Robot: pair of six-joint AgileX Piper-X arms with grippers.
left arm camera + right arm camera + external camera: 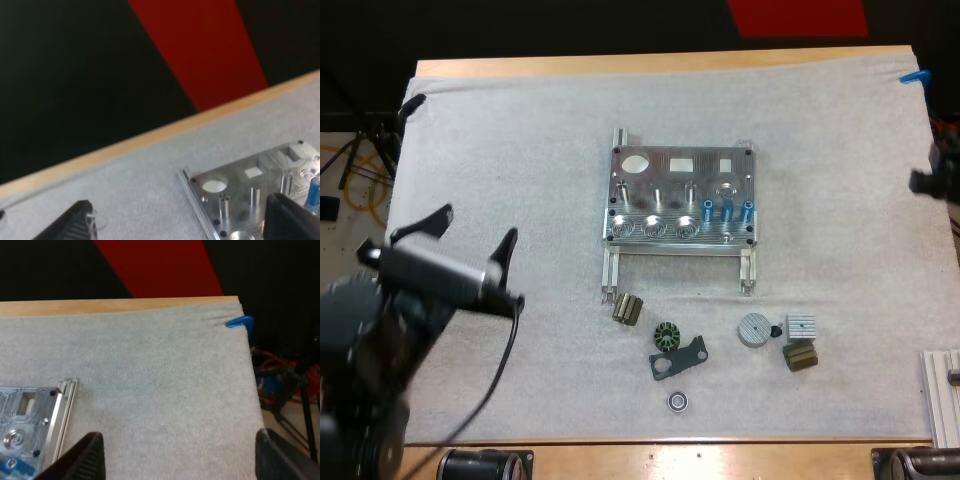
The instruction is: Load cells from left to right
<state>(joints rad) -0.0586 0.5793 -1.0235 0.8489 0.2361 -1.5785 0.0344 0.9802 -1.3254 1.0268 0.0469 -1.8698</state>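
High view shows left gripper (478,225) wide open, empty, above mat (520,130).

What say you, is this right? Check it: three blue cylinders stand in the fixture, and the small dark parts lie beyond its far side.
One thing is wrong. The three blue cylinders do stand in the fixture, but the small dark parts lie at its near side, not beyond its far side. The high view shows this.
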